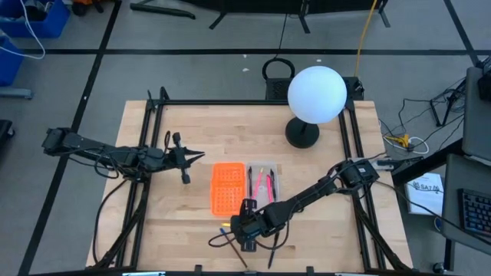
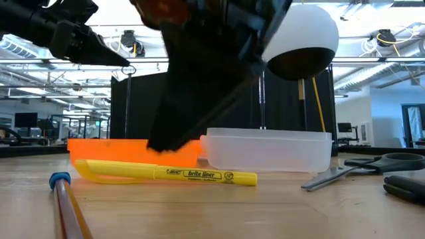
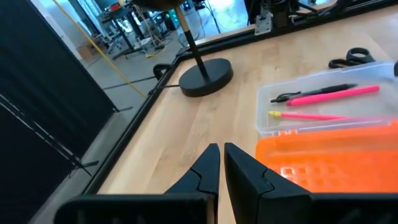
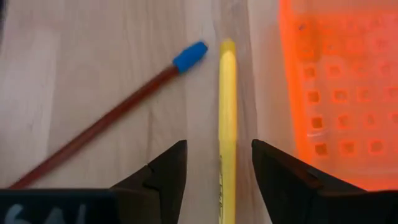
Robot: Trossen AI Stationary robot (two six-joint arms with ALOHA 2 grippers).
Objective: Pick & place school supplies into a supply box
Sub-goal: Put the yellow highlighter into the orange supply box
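The supply box sits mid-table: a clear tray (image 1: 263,182) holding two pink pens (image 3: 339,94) and two dark pens (image 3: 311,93), joined to its orange perforated lid (image 1: 228,188). My right gripper (image 4: 217,168) is open near the table's near edge, with a finger on each side of a yellow highlighter (image 4: 227,118) that lies flat beside the lid, not touching it. A brown pencil with a blue eraser (image 4: 99,127) lies to the highlighter's left. Black-handled scissors (image 2: 362,167) rest flat to the right. My left gripper (image 3: 221,163) is shut and hovers left of the lid.
A lamp with a white globe (image 1: 317,93) stands on a black base (image 1: 301,134) toward the far right of the table. Black frame rails (image 1: 153,107) run along the table's edges. Bare wood (image 1: 176,222) lies left of the lid.
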